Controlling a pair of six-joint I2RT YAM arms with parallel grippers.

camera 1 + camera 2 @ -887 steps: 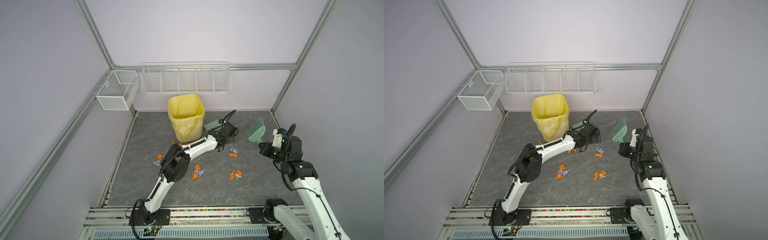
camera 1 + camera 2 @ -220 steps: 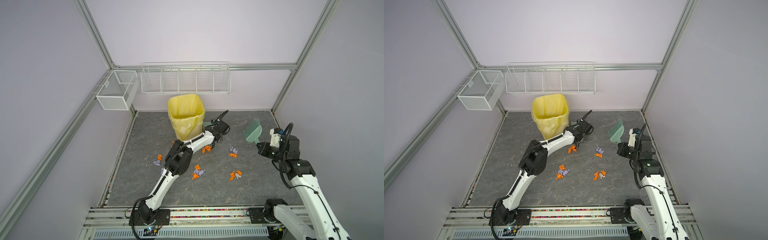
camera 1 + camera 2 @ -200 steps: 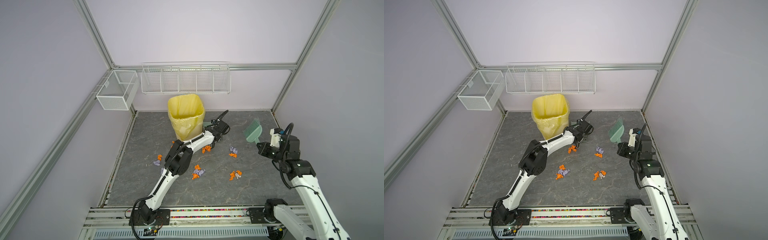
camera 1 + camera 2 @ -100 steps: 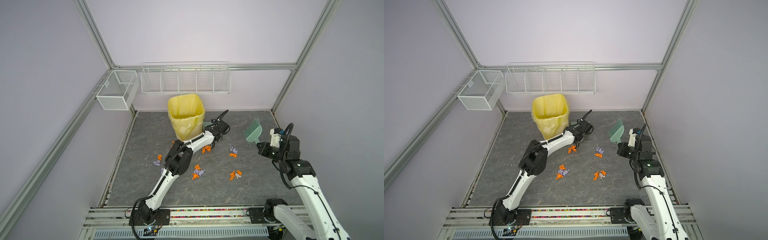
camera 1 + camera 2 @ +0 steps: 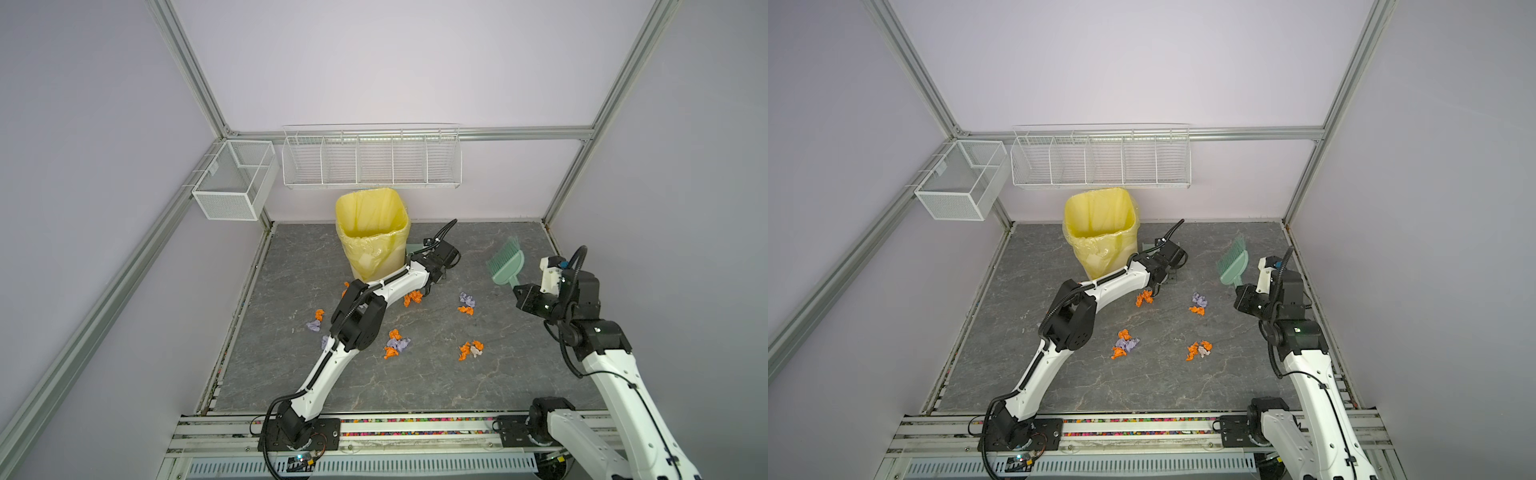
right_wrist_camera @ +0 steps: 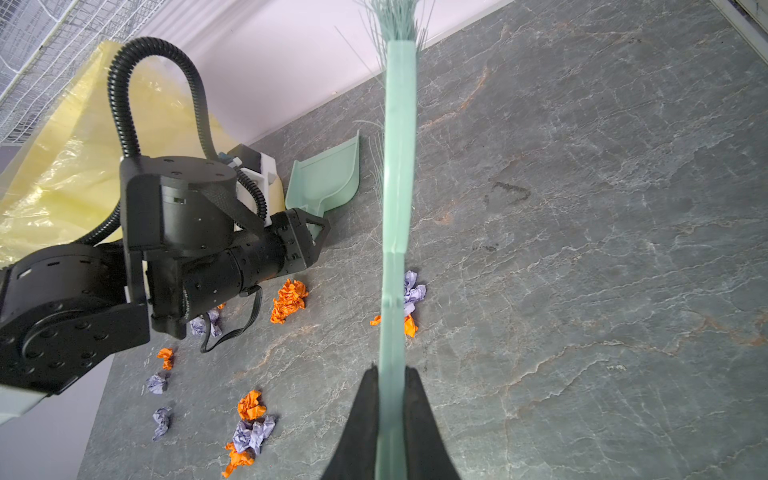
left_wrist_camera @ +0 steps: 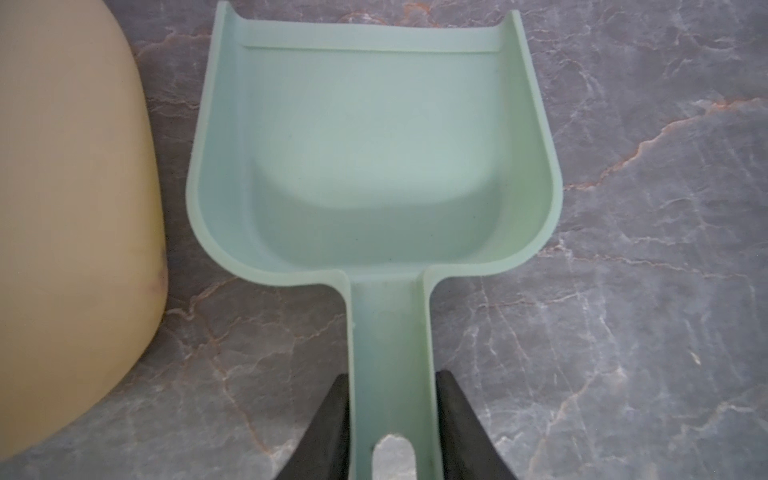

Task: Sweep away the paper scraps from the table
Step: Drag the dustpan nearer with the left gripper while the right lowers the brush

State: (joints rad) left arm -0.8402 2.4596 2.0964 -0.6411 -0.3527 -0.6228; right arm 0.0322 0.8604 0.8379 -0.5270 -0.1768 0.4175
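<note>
Several paper scraps, orange and lilac, lie in small clusters across the middle of the table, also seen in a top view and the right wrist view. The mint-green dustpan lies flat beside the bin, mostly hidden by my left arm in both top views. My left gripper is shut on its handle, one finger against each side. My right gripper is shut on the handle of the green brush, held above the table's right side, bristles toward the back wall.
A bin lined with a yellow bag stands at the back, close to the dustpan's side. A wire rack and a mesh basket hang on the walls. A silver frame edges the table.
My left gripper has come in beside the bin and its jaws have closed in on the dustpan handle. The brush has shifted slightly left. The scraps have not moved.
</note>
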